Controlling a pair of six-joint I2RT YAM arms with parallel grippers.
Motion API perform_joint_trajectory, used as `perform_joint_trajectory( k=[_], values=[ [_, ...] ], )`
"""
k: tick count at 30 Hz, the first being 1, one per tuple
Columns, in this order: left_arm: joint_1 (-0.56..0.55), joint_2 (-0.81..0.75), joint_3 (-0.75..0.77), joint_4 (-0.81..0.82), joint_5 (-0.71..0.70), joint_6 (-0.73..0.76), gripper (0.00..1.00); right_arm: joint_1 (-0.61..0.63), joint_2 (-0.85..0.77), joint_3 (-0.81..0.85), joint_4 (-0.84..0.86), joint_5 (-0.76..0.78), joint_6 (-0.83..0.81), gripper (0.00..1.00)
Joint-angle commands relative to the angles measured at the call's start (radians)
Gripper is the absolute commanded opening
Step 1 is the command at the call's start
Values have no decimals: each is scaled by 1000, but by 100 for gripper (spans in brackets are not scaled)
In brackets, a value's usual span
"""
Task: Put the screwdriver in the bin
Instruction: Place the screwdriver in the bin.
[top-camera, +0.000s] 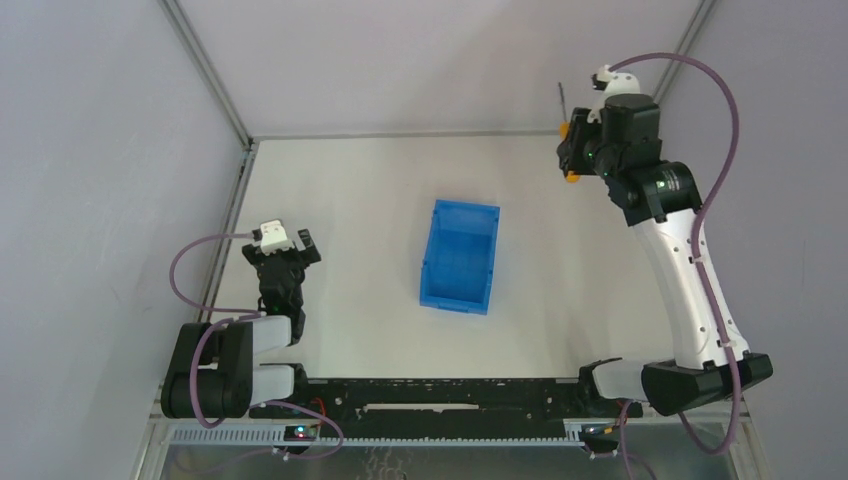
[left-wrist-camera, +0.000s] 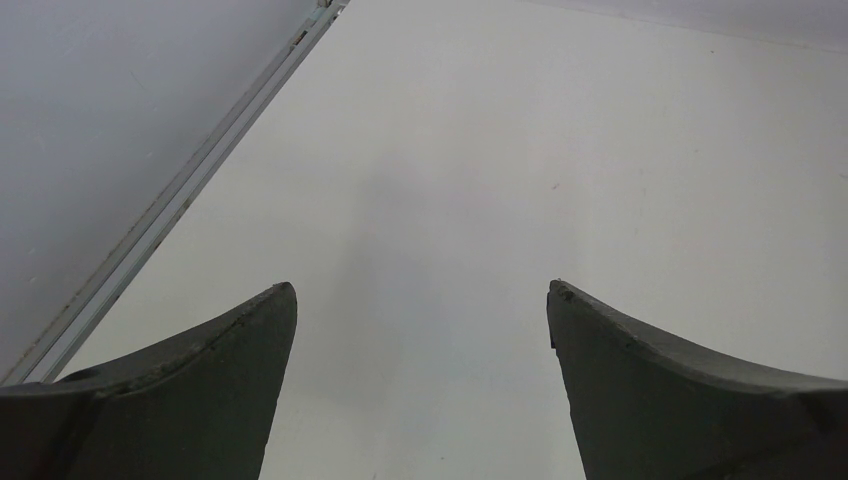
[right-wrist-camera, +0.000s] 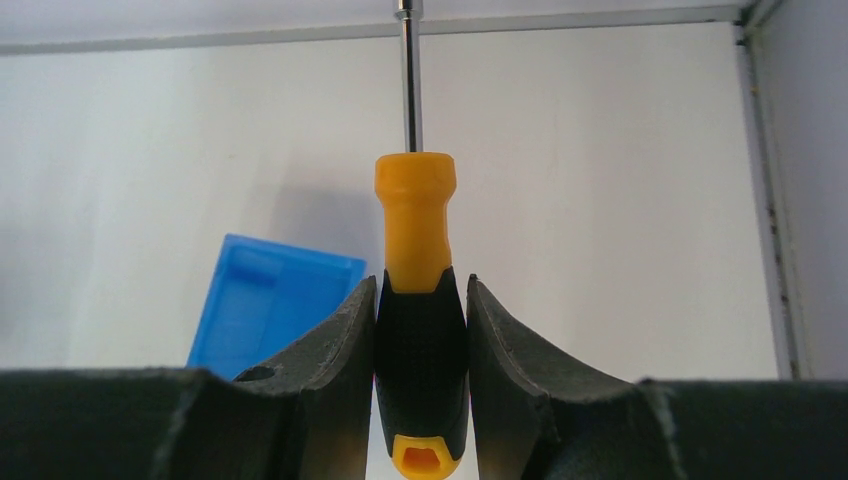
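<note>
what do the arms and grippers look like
The left arm and right arm have black joints and white links, each with a looping mauve cable and a white wrist camera. The left gripper and right gripper have dark grey, curved, tapering fingers.

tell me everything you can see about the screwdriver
The screwdriver has a thin shiny metal shaft, an orange-yellow plastic-looking neck and a black textured grip with an orange end cap. It looks intact. The right end effector is shut on the black grip, its fingers pressing on both sides, and the shaft points away from the wrist. It appears to be held above the table near the far right corner, well apart from the blue bin.
</note>
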Motion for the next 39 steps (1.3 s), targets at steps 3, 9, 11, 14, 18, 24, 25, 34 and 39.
perform_joint_trajectory(
  k=[3, 9, 11, 14, 18, 24, 25, 34, 39],
  values=[
    [-5, -11, 38, 32, -15, 25, 100, 181, -14, -5, 51, 113, 81, 9],
    [-5, -11, 39, 32, -15, 25, 100, 340, 11, -23, 114, 202, 163, 5],
    [-5, -11, 39, 32, -16, 25, 100, 392, 22, -25, 136, 251, 187, 5],
    [-5, -11, 39, 32, -16, 25, 100, 461, 31, -52, 186, 318, 222, 5],
    [-5, -11, 38, 32, -16, 25, 100, 515, 33, -104, 219, 354, 275, 6],
    [-5, -11, 38, 33, -15, 25, 100, 568, 6, -247, 280, 391, 361, 5],
    [-5, -11, 38, 32, -16, 25, 100, 576, 4, -271, 289, 391, 369, 5],
    [-5, -11, 38, 33, -16, 25, 100, 653, 69, -390, 262, 421, 461, 5],
    [-5, -11, 38, 33, -16, 25, 100, 703, 138, -436, 262, 432, 510, 5]
  ],
)
